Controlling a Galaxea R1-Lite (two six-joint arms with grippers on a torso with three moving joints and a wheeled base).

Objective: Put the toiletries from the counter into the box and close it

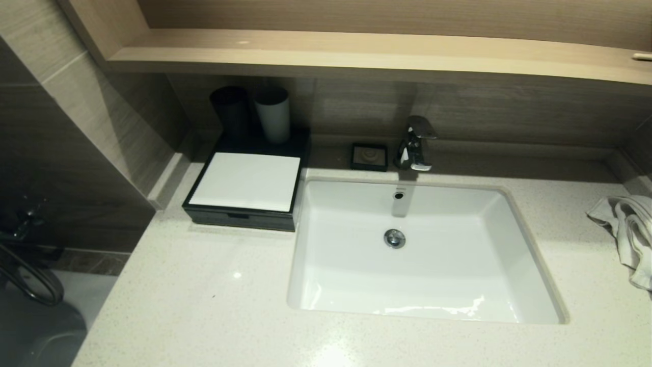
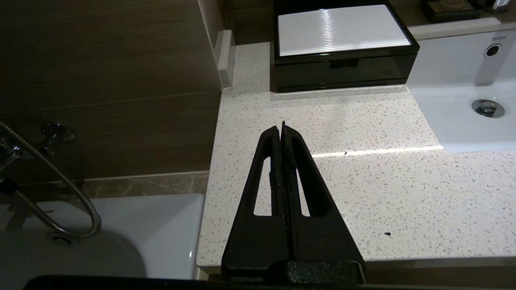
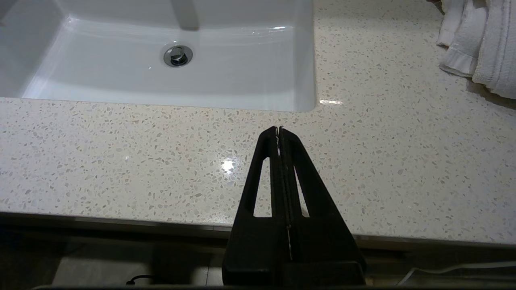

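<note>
Box sits at back-left of counter, just beside basin, drawer front flush, apparently shut. No toiletries visible on counter except soap dish and two cups; others presumably already inside, cannot confirm. Left gripper held over counter's front edge, facing box but well apart, fingers pressed together, holding nothing. Right gripper parked at front edge before basin, likewise closed and empty. Box looks rigid, glossy, probably light and slippery; best hold is notch in drawer front.
</note>
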